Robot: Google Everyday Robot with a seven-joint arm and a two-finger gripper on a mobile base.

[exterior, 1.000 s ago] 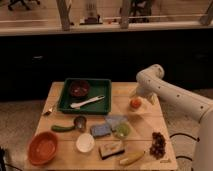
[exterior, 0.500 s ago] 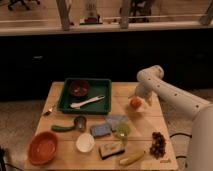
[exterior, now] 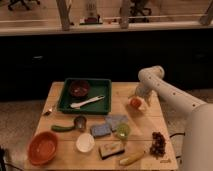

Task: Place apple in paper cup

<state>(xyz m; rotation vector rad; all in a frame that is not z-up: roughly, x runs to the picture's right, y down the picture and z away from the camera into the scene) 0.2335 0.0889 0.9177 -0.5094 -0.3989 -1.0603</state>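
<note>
My gripper [exterior: 138,101] is at the apple [exterior: 134,103]; I cannot tell its grip. A pale green fruit [exterior: 122,131] and blue sponge [exterior: 100,130] lie between it and the paper cup [exterior: 85,143].

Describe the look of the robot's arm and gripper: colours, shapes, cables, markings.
The arm is smooth white: thick rounded tubular segments with a bulbous curved joint. No cables or markings are discernible. The gripper, a small pale end piece, sits over the camera-view right side of the light wooden table, right by the small round orange-red apple.
</note>
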